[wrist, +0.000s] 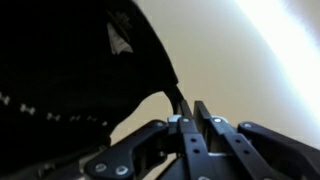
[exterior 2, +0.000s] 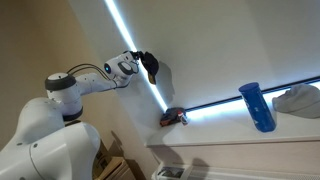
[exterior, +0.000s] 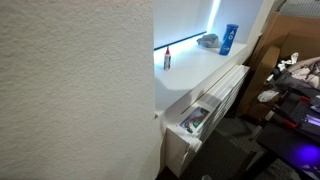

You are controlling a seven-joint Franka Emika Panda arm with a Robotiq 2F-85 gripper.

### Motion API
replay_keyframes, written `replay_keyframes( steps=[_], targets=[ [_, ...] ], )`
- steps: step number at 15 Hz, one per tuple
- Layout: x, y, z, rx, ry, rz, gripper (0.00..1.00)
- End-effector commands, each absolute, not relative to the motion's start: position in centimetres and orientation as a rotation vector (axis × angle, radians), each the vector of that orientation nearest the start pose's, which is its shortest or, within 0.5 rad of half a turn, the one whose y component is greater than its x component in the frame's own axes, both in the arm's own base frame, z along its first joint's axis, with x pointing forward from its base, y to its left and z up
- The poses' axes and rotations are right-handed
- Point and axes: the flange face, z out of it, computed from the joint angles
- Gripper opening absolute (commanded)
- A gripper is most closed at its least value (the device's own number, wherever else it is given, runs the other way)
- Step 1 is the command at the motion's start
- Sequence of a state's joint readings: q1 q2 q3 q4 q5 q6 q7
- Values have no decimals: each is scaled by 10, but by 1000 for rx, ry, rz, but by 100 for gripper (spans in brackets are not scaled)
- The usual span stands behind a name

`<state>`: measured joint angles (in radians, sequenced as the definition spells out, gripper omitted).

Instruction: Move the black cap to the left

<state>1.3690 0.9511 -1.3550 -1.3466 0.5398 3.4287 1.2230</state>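
Hanging from the gripper (exterior 2: 143,66), the black cap (exterior 2: 152,68) is up in the air against the pale wall (exterior 2: 220,50), clear of the white ledge (exterior 2: 230,140) below. In the wrist view the cap (wrist: 70,70) fills the upper left as a dark soft mass, and a fold of it runs down between the fingers of the gripper (wrist: 190,125). The jaws stand narrow, pinched on that fold.

The cap therefore lies right at the end effector, drooping just beside and below the fingertips; its long axis cannot be told. In an exterior view a small dark and red object (exterior 2: 173,118) sits on the ledge below the cap, near that end of it. The blue can (exterior 2: 258,105) and the grey-blue lump (exterior 2: 298,100) stand well apart toward the ledge's opposite end.

Judging from this, what remains is carrying the cap sideways and setting it down, since it is already lifted.
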Motion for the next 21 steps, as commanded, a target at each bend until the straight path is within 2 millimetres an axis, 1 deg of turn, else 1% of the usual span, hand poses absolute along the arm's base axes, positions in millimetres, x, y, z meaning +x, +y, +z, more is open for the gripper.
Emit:
replay_keyframes(
  steps=[1,3,4,5,6,7,8,9,12,15,16,17,18,19,20,21],
  targets=[
    [594,441,624,-1576,250,-1730,0],
    [605,449,610,-1651,140,-1721,0],
    [614,449,603,-1682,77,-1730,26],
    [599,457,592,-1682,166,-1706,3],
    [606,457,587,-1699,133,-1701,8],
    [613,452,586,-1702,122,-1707,16],
    [618,448,589,-1699,118,-1715,23],
    [619,446,592,-1694,115,-1721,26],
    [615,449,597,-1683,105,-1721,26],
    [615,450,596,-1683,104,-1718,26],
    [615,451,599,-1675,105,-1705,51],
    [615,451,600,-1667,109,-1703,53],
    [616,449,603,-1657,113,-1720,58],
    [617,446,605,-1650,125,-1730,66],
    [618,442,608,-1648,134,-1739,72],
    [619,437,610,-1647,138,-1756,67]
  ],
)
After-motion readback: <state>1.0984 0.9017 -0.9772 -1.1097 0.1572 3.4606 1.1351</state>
